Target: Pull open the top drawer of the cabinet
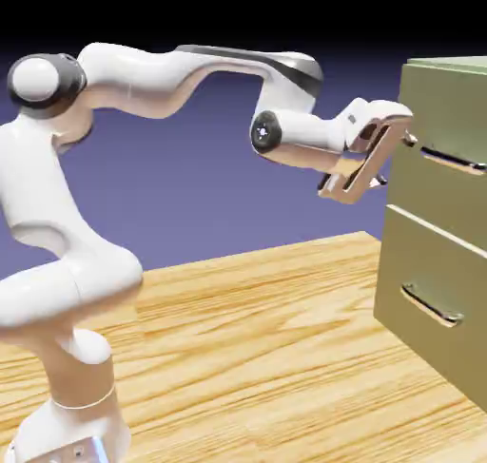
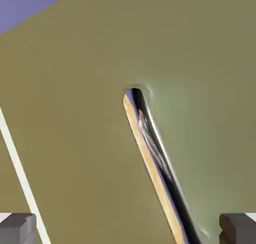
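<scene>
The olive-green cabinet (image 1: 445,81) stands at the exterior view's right. Its top drawer (image 1: 442,190) looks flush with the cabinet front, and the silver bar handle (image 1: 453,159) runs across it. My gripper (image 1: 392,157) hovers just in front of the near end of that handle, open, with nothing held. In the hand view the top drawer front (image 2: 75,112) fills the picture. The handle (image 2: 156,155) crosses it on a slant. Both grey fingertips (image 2: 17,228) sit wide apart at the bottom edge, and the handle's lower end runs between them. My gripper (image 2: 128,232) touches nothing that I can see.
The lower drawer (image 1: 423,261) with its own silver handle (image 1: 433,304) sits below the top one. A pale seam (image 2: 20,173) runs along the hand view's left. The wooden table (image 1: 257,356) spreads between the robot's base and the cabinet.
</scene>
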Controlling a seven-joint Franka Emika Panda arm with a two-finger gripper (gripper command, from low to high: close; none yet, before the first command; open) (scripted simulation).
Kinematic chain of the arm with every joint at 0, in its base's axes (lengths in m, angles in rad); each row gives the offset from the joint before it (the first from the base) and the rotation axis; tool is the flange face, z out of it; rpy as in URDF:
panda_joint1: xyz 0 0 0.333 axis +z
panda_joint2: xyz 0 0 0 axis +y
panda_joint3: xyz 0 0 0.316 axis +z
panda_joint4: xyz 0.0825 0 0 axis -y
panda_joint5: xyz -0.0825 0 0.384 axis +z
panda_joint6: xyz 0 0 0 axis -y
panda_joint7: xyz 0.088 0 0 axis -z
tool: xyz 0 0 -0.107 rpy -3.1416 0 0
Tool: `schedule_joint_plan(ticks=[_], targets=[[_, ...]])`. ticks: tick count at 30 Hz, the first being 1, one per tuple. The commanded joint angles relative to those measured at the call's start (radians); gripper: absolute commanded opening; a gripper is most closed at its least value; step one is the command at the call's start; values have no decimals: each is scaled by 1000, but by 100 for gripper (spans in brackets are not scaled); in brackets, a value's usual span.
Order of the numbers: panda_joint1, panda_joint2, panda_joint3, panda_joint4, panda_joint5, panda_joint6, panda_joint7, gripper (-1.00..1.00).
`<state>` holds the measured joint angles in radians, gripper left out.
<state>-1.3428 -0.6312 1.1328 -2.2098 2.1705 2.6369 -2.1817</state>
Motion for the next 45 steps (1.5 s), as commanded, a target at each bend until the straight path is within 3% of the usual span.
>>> schedule_joint_plan(ticks=[1, 16, 25, 26, 27, 45], targets=[[-20, -1, 17, 9, 32, -6, -44, 0], [-323, -15, 270, 143, 517, -95, -696, 0], [-564, -42, 474, 332, 538, -59, -678, 0], [-564, -42, 474, 332, 538, -59, -678, -100], [-564, -42, 474, 332, 538, -59, -678, -100], [88, -82, -100, -166, 480, -146, -716, -100]])
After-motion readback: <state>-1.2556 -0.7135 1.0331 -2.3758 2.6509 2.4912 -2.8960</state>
